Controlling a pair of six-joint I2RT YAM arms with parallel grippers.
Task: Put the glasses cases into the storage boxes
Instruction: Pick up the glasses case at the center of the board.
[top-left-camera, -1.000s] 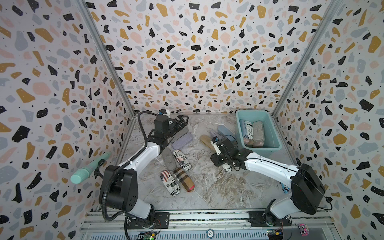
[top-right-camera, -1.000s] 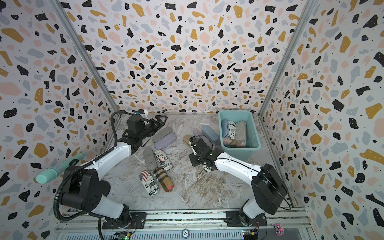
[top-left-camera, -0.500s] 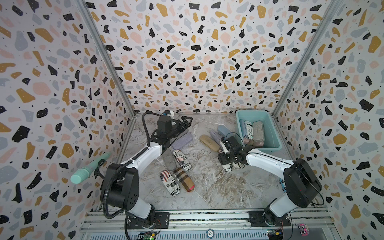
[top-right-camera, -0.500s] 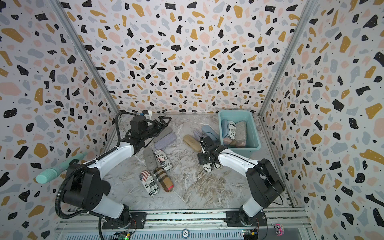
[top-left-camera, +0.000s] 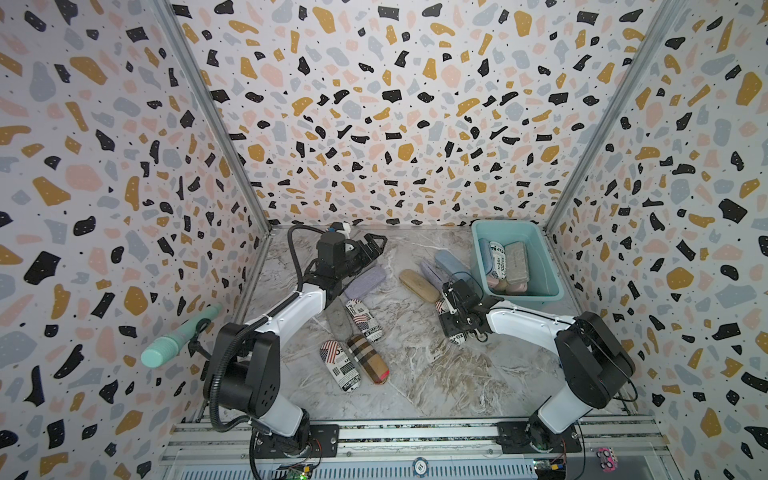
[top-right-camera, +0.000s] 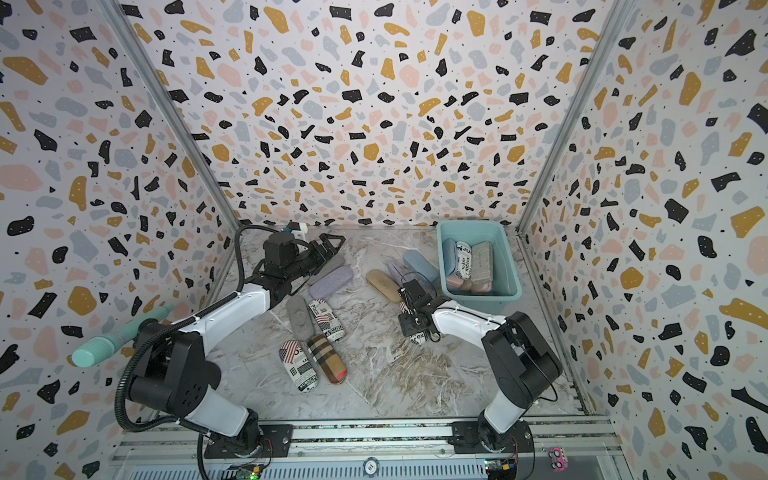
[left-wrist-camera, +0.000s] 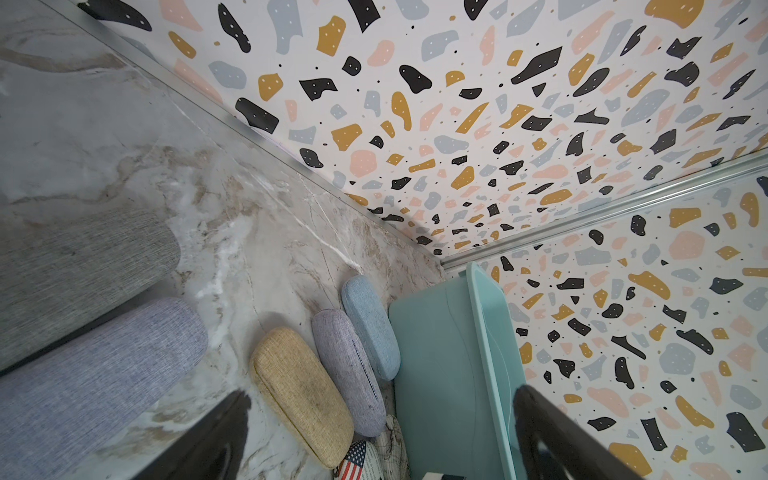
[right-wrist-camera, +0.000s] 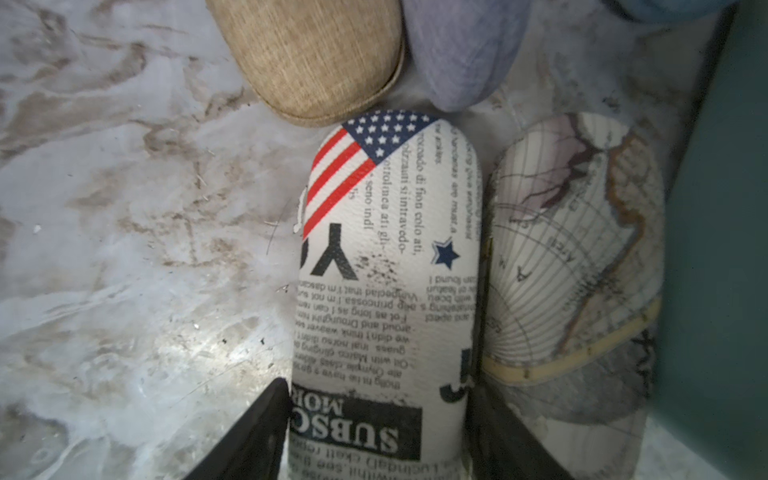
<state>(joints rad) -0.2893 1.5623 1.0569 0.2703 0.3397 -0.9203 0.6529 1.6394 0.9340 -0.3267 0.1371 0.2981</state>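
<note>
My right gripper (right-wrist-camera: 376, 415) is part open around a newspaper-print case with a flag corner (right-wrist-camera: 386, 257). This case lies flat on the table between a map-print case (right-wrist-camera: 573, 270) and bare marble, in front of the teal storage box (top-left-camera: 552, 291). In both top views the right gripper (top-left-camera: 451, 322) (top-right-camera: 411, 320) covers most of that case. Several glasses cases lie inside the box. My left gripper (top-left-camera: 374, 245) (left-wrist-camera: 382, 392) hangs open at the back left, above a lilac case (top-left-camera: 365, 282). Tan (top-left-camera: 419, 284), lilac (top-left-camera: 432, 272) and blue (top-left-camera: 451, 262) cases lie side by side left of the box.
A grey case (top-left-camera: 338, 322), two newspaper-print cases (top-left-camera: 365, 320) (top-left-camera: 338, 365) and a brown plaid case (top-left-camera: 368, 363) lie at mid-left. A mint-green ribbed cylinder (top-left-camera: 178, 336) sticks out by the left wall. Terrazzo-patterned walls close three sides.
My right gripper has swung right toward the box, its jaws have widened, and they now sit on both sides of the flag-corner case. My left gripper has drifted slightly right, still open.
</note>
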